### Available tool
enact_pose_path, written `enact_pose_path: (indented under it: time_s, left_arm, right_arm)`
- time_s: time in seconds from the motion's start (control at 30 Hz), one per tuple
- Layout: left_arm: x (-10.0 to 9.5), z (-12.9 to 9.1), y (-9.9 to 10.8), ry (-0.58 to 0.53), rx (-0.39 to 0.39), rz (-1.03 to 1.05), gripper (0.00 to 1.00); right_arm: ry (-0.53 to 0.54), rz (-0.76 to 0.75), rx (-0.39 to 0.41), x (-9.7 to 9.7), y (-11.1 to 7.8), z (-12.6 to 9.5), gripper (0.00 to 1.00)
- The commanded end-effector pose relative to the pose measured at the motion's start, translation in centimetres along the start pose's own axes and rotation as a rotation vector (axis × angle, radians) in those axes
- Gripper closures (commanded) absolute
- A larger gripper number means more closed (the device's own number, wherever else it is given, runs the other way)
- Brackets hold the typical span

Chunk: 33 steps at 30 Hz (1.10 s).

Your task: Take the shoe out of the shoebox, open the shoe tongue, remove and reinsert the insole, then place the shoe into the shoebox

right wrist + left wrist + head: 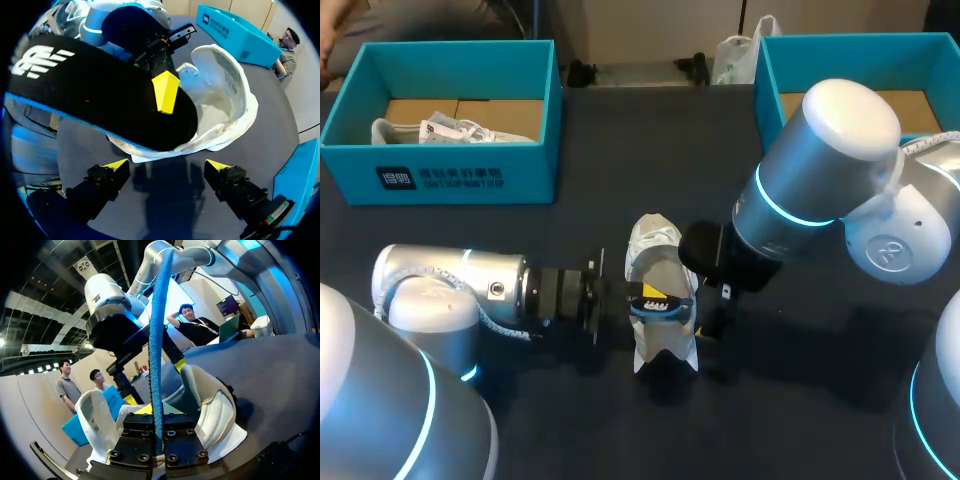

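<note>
My left gripper (pixel 630 297) is clenched on the black, blue-edged insole (pixel 656 301), holding it across the mouth of the white shoe (pixel 655 245) at the centre of the head view. In the left wrist view the insole stands edge-on, pinched from both sides. It runs out ahead of the fingers over the shoe's opening. I read this as the insole step of the job, but I cannot tell whether the insole is on its way out or going back in. A pinch at one end makes sense either way, since it leaves the rest of the insole free to slide along the inside of the shoe.

My right gripper (pixel 167 167) is released, with its fingers spread and nothing between them. In its own view the shoe lies on the dark table (pixel 800 400) just ahead of those fingers. My guess is that it waits there to steady the shoe, which looks light enough to skid under a push.

The shoe sits on the table, outside both boxes. One teal shoebox (pixel 450 175) at the upper left holds a second shoe (pixel 440 130). Another shoebox (pixel 768 80) is at the upper right. Both are well apart from the shoe.
</note>
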<state>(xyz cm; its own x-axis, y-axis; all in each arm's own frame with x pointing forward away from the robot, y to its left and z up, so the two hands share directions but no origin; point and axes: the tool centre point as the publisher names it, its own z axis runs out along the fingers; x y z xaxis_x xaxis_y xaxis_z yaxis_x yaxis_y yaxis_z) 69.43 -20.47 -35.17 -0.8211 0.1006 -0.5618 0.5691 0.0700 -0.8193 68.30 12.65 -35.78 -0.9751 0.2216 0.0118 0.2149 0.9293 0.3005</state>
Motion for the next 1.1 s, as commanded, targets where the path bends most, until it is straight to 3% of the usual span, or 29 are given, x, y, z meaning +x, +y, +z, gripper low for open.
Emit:
enact_pose_path:
  time_s: [0.03, 0.57, 0.87, 0.9, 1.0, 1.1]
  left_arm:
    - [0.1, 0.3, 0.7, 0.001, -0.008, -0.006, 1.0]
    - [0.3, 0.5, 0.6, -0.031, -0.12, -0.011, 1.0]
    - [0.2, 0.2, 0.5, -0.026, -0.136, -0.007, 1.0]
    - [0.1, 0.2, 0.3, -0.027, -0.132, -0.003, 0.99]
    - [-0.1, 0.0, -0.3, -0.029, -0.119, 0.003, 0.65]
    - [-0.3, -0.2, -0.9, -0.04, -0.105, 0.012, 0.65]
  right_arm:
    - [-0.005, 0.001, 0.001, 0.2, 0.0, 0.1, 0.0]
    - [-0.005, 0.001, 0.001, 0.2, 0.0, 0.1, 0.0]
    - [-0.005, 0.001, 0.001, 0.2, 0.0, 0.1, 0.0]
    - [-0.005, 0.001, 0.001, 0.2, 0.0, 0.1, 0.0]
    - [-0.005, 0.001, 0.001, 0.2, 0.0, 0.1, 0.0]
    - [-0.005, 0.001, 0.001, 0.2, 0.0, 0.1, 0.0]
